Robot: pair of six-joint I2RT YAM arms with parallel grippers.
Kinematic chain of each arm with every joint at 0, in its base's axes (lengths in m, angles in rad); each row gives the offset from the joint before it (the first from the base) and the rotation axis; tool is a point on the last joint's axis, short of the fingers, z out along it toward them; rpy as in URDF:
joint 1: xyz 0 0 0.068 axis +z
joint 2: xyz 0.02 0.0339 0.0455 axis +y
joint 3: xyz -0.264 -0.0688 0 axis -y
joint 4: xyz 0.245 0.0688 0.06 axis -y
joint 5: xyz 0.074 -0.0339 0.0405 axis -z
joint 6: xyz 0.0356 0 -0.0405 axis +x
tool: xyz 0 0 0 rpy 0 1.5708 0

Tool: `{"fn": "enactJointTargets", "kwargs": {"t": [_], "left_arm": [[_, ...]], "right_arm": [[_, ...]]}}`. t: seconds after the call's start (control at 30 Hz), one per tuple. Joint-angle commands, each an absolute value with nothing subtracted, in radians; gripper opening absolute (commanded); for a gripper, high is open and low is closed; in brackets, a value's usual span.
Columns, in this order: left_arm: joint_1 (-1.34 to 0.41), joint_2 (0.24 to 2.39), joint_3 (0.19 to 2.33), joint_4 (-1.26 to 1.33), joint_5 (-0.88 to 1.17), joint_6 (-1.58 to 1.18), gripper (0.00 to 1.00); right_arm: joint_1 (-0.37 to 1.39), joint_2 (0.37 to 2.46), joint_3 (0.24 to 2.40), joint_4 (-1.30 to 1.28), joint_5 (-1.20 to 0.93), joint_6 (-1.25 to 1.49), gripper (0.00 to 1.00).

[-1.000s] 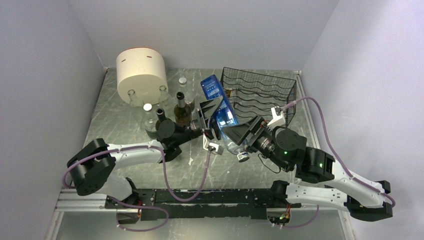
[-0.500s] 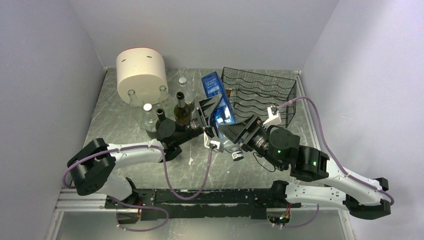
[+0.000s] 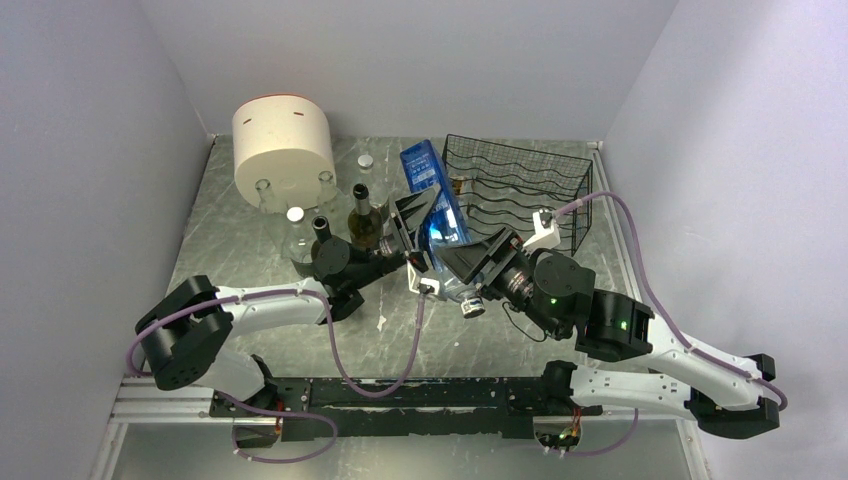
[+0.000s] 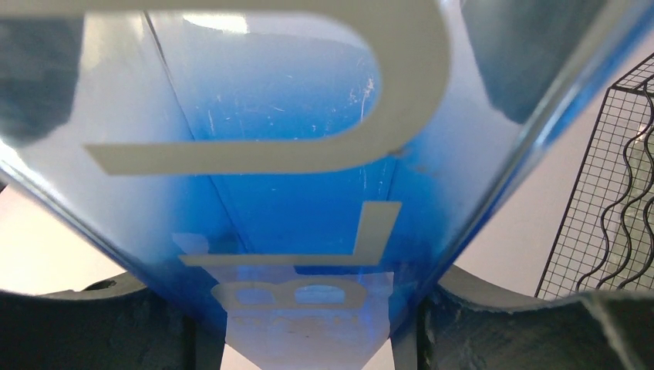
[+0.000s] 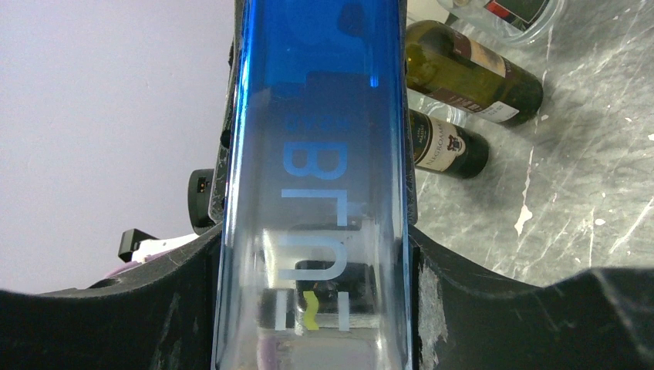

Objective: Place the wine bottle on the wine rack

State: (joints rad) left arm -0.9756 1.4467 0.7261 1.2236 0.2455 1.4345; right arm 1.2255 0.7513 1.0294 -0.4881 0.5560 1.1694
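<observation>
Above the bench [image 3: 240, 262], just left of the wine rack [image 3: 520, 185], the blue wine bottle [image 3: 425, 175] hangs tilted; left gripper [image 3: 418, 228] and right gripper [image 3: 455, 268] both pinch it, likely a handover toward the rack-side arm.

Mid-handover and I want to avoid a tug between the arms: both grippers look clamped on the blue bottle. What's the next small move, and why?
Probably open the left gripper and ease it back. Both wrist views show the blue bottle pinched between fingers, so the right gripper seems to have it, and that arm sits nearer the wine rack.
</observation>
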Motion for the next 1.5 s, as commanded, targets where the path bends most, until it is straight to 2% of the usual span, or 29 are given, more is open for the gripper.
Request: {"fn": "enactJointTargets", "kwargs": {"t": [0.0, 0.07, 0.13, 0.17, 0.23, 0.3, 0.37, 0.57, 0.8, 1.03, 1.17, 1.33, 1.47], "left_arm": [[-0.994, 1.405, 0.798, 1.390, 0.234, 1.412, 0.11], [-0.994, 1.398, 0.793, 1.363, 0.217, 1.387, 0.24], [-0.994, 1.392, 0.775, 1.340, 0.193, 1.361, 0.47], [-0.994, 1.390, 0.764, 1.336, 0.183, 1.347, 0.55], [-0.994, 1.388, 0.743, 1.327, 0.159, 1.324, 0.67], [-0.994, 1.387, 0.710, 1.338, 0.146, 1.317, 0.83], [-0.995, 1.390, 0.681, 1.361, 0.137, 1.315, 0.89], [-1.003, 1.382, 0.624, 1.325, 0.098, 1.330, 0.95], [-1.019, 1.312, 0.587, 1.187, 0.029, 1.191, 0.99], [-1.026, 1.227, 0.585, 1.027, -0.027, 1.008, 0.99], [-1.027, 1.156, 0.639, 0.863, -0.070, 0.756, 0.96], [-1.026, 1.092, 0.723, 0.680, -0.216, 0.388, 0.97], [-1.025, 1.080, 0.879, 0.349, -0.331, 0.074, 0.98]], "right_arm": [[1.208, 0.772, 1.008, -0.510, 0.646, 1.130, 0.12], [1.207, 0.770, 1.010, -0.508, 0.667, 1.096, 0.00], [1.208, 0.766, 1.023, -0.508, 0.689, 1.059, 0.00], [1.208, 0.765, 1.031, -0.510, 0.698, 1.043, 0.00], [1.207, 0.762, 1.049, -0.513, 0.710, 1.012, 0.00], [1.207, 0.760, 1.066, -0.517, 0.721, 0.989, 0.00], [1.207, 0.757, 1.082, -0.530, 0.734, 0.977, 0.00], [1.208, 0.741, 1.098, -0.545, 0.767, 0.951, 0.00], [1.207, 0.734, 1.116, -0.583, 0.812, 0.929, 0.00], [1.208, 0.739, 1.132, -0.640, 0.864, 0.875, 0.00], [1.209, 0.737, 1.118, -0.718, 0.944, 0.825, 0.00], [1.208, 0.744, 1.091, -0.779, 0.969, 0.780, 0.00], [1.209, 0.786, 1.089, -0.848, 0.960, 0.808, 0.00]]}}
